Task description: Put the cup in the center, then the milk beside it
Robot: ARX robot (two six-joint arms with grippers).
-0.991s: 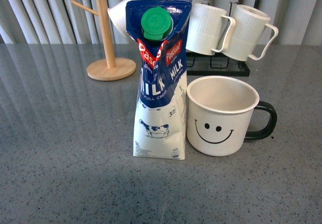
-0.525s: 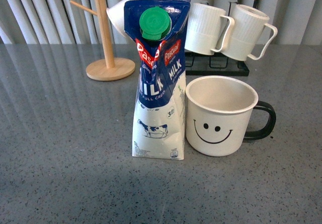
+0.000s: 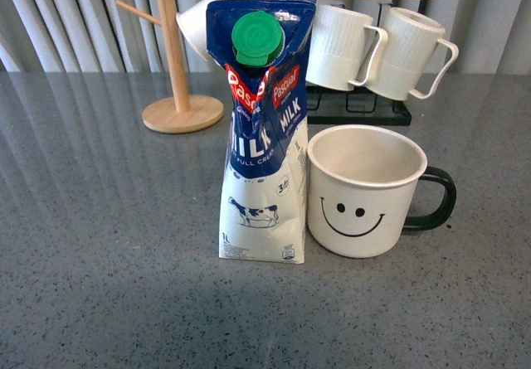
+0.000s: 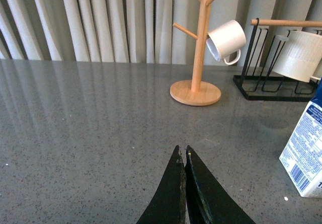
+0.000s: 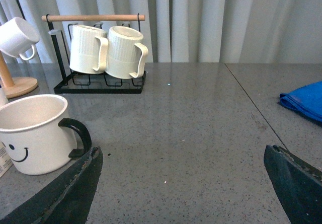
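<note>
The cup [image 3: 365, 191] is seen upright near the middle of the counter [image 3: 108, 245], and the milk [image 3: 264, 128] is stood just beside it on the robot's left, touching or nearly touching, so both placements are judged done. The left pincer [image 4: 182, 156] is pressed together and empty, low over the counter and apart from the carton, while the right pincer [image 5: 181, 156] is spread wide and empty beside the cup's black handle. The tall, narrow carton could be toppled against the cup if it were brushed by either arm.
</note>
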